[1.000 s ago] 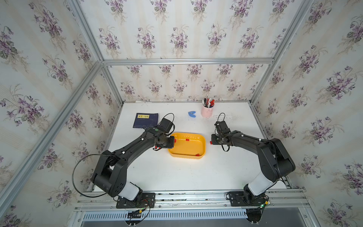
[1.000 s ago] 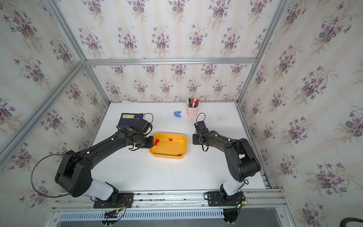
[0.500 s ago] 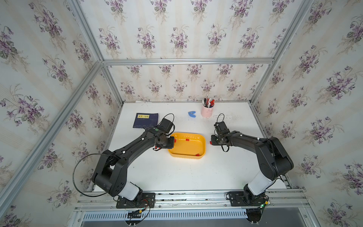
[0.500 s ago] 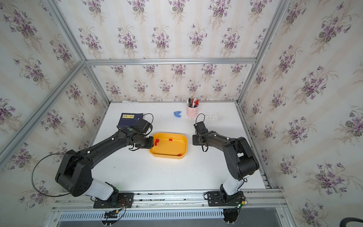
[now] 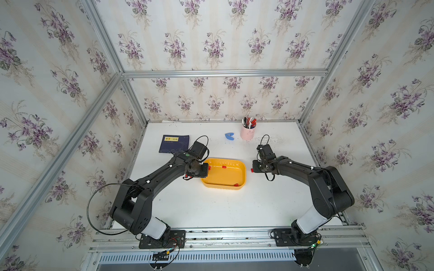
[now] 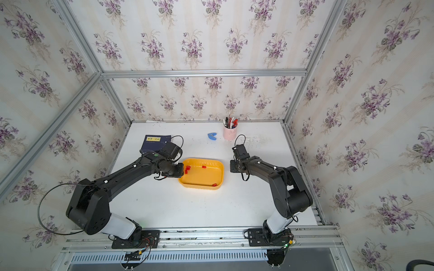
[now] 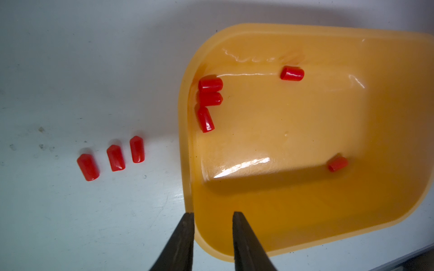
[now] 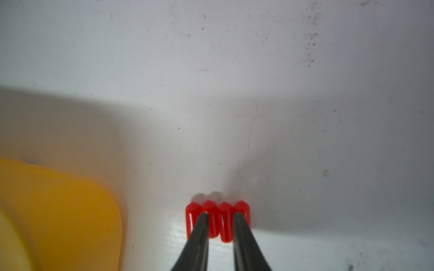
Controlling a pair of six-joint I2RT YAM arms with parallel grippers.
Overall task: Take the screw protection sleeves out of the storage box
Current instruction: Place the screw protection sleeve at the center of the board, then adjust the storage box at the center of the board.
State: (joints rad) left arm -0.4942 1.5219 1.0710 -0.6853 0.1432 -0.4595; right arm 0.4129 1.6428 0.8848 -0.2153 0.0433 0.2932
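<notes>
Most screw protection sleeves (image 7: pixel 210 85) in the storage box (image 7: pixel 305 199) lie nearest the left fingers (image 7: pixel 238 225) hovering above its rim; right fingers (image 8: pixel 238 220), released, hover outside.

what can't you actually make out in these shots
left wrist view: how far above the storage box rim the left end effector hovers.
right wrist view: near ends of the four-sleeve row, covered by the fingers of the right end effector.
both top views: corner sleeves in the box merge, too small to count.
</notes>
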